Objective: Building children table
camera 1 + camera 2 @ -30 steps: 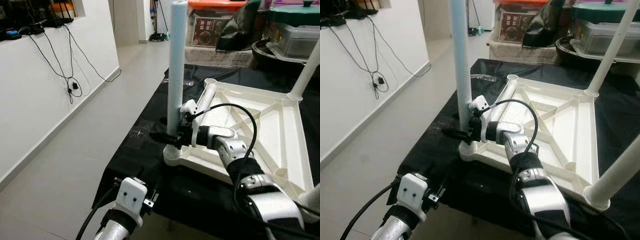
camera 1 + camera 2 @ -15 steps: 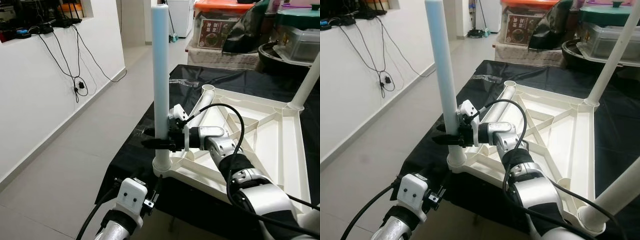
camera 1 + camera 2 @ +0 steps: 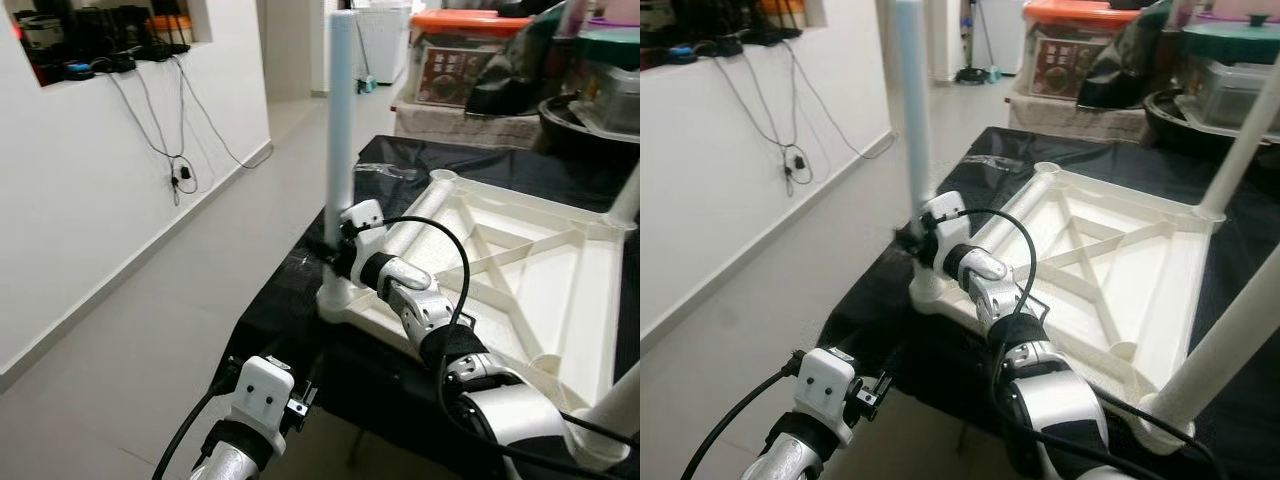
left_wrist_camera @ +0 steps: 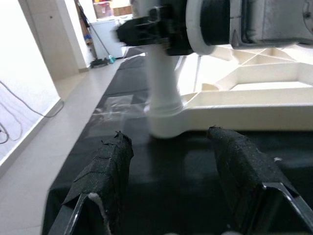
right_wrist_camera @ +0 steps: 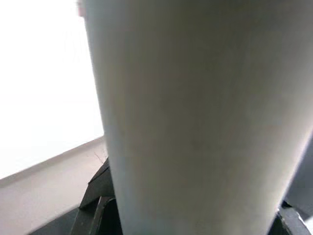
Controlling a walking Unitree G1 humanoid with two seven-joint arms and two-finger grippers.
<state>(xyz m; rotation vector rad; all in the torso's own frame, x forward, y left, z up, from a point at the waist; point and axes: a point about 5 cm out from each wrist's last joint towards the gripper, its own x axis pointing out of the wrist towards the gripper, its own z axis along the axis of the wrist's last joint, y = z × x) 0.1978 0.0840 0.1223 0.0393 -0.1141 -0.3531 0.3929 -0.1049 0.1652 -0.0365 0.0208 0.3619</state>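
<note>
Right gripper [image 3: 334, 248] pinches white table leg [image 3: 341, 130] just above corner socket [image 3: 333, 298]; keep leg vertical, twist it round in the socket. Left gripper [image 4: 171, 161] spread, idle.

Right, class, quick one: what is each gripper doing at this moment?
Left gripper: open, holding nothing, low by the edge of the black-covered table.
Right gripper: shut on the upright table leg near its socket.
</note>
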